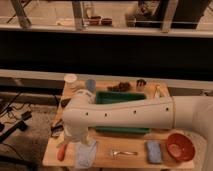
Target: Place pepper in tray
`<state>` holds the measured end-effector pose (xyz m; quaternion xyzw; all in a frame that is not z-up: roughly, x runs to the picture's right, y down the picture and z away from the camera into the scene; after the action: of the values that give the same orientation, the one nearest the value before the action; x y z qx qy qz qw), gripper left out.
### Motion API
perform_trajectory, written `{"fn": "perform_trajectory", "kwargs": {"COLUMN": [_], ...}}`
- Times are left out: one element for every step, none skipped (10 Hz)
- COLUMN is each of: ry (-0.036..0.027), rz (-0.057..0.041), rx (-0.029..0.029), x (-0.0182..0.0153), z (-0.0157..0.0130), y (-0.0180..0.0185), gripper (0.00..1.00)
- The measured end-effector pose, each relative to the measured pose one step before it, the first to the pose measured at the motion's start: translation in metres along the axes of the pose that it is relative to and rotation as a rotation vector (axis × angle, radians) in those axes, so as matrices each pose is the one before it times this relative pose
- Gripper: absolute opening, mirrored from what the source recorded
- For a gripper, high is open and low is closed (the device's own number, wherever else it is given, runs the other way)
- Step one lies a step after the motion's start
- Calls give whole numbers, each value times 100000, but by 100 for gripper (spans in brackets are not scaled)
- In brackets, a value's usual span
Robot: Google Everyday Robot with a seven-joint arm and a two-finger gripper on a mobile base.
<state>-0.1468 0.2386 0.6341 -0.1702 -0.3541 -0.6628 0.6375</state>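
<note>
slim orange-red pepper [61, 152] beside claw [74, 144]

Orange-red pepper [61, 152], green tray [120, 98].

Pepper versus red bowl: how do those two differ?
The pepper is slim and tapering; the red bowl is round. The pepper lies at the table's front left, the bowl front right. The bowl is bigger than the pepper. Both are reddish and sit outside the green tray. The open gripper hangs beside the pepper.
</note>
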Motion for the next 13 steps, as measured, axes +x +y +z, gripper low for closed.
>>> {"fn": "perform_trajectory", "kwargs": {"ry": [364,41,-32,-28,-19,20,-20,-169,-594,-415,-205,-354,-171], "rz": [186,257,-59,-114,36,16,1,-34,-1194,-2401,-1331,-1892,-2025], "rx": [-162,-24,-10,-5,-2,-4,2,-71,-483,-22,118,257,195], "x": [38,21,-7,-5,-5,8,-5,-1,-212,-257,-131,-62,146], "z": [47,-25,12,17,2,-3,4,71,237,433,343,554,541], "y": [-17,104,-21,-47,16,7,-1,-2,-229,-1076,-1097,-1595,-1534], "gripper": [80,80,80,80,80,80,80,80,80,80,80,80,80]}}
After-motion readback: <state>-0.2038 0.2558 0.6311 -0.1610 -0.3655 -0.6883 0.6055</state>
